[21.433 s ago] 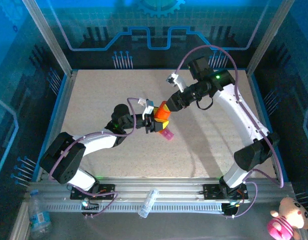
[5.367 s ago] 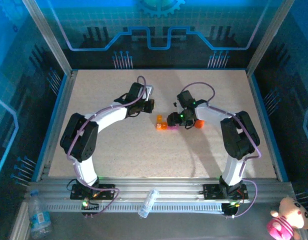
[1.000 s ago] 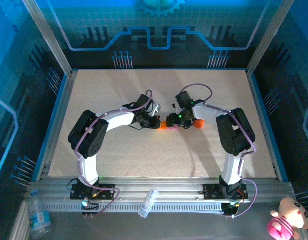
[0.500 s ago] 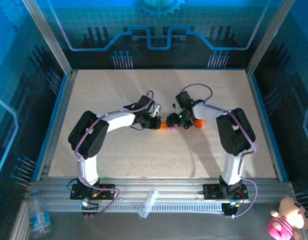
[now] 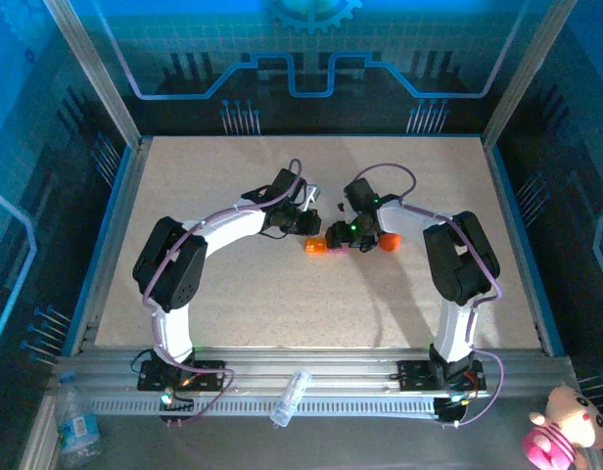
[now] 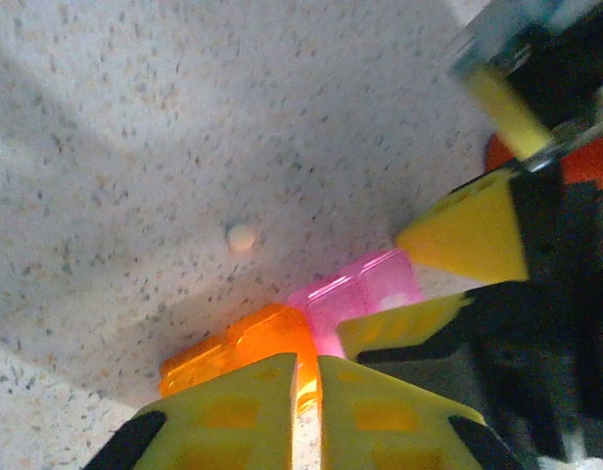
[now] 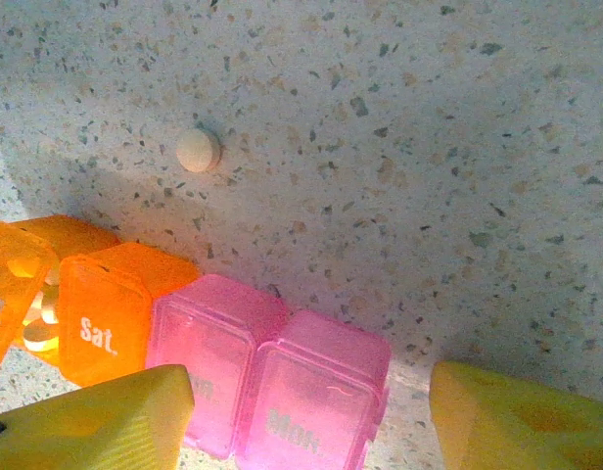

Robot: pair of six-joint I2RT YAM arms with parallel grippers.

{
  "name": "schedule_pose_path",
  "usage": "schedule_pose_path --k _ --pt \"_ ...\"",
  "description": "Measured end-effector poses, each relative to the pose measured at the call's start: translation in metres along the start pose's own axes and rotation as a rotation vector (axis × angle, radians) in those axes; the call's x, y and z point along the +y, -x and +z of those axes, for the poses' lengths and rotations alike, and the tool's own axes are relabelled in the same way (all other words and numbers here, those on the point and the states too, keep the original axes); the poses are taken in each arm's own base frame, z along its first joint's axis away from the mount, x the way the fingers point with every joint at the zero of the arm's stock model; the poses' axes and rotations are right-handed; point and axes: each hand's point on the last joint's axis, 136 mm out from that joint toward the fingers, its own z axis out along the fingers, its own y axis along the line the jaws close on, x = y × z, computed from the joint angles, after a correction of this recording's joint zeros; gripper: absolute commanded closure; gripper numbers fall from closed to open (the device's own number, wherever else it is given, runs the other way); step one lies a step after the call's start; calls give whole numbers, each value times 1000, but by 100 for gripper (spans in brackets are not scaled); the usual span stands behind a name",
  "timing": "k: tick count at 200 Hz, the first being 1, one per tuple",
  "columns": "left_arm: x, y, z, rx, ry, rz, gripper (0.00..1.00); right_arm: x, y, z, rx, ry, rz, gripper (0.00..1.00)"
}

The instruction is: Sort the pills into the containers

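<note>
From above, the left gripper (image 5: 308,227) and right gripper (image 5: 333,238) meet mid-table over the pill organizer strip (image 5: 318,248), with an orange bottle (image 5: 388,241) just right.

The left wrist view shows the left gripper's (image 6: 303,411) yellow fingers (image 6: 238,411) almost closed, a narrow slit over the strip (image 6: 311,318); a pill (image 6: 242,237) lies apart.

In the right wrist view, the right gripper (image 7: 306,416) is spread wide, straddling the pink compartments (image 7: 272,372), holding nothing; a round pill (image 7: 199,150) lies on the table (image 7: 429,147).

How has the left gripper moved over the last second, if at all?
Yes. The left gripper has lifted off the containers and pulled back toward the table's far edge, while the right gripper stays put beside them.
</note>
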Motion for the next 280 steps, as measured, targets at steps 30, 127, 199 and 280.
schedule_pose_path --k 30,127,199,280 --pt "-4 14 -17 -46 -2 4 82 0 0 -2 -2 -3 -3 30" --pt "37 41 -116 -281 29 -106 54 21 10 -47 -85 34 -234 12" --pt "47 31 -116 -283 26 -155 46 34 6 -10 8 41 -389 11" --pt "49 26 -111 -280 15 -156 45 43 -21 9 80 112 -406 19"
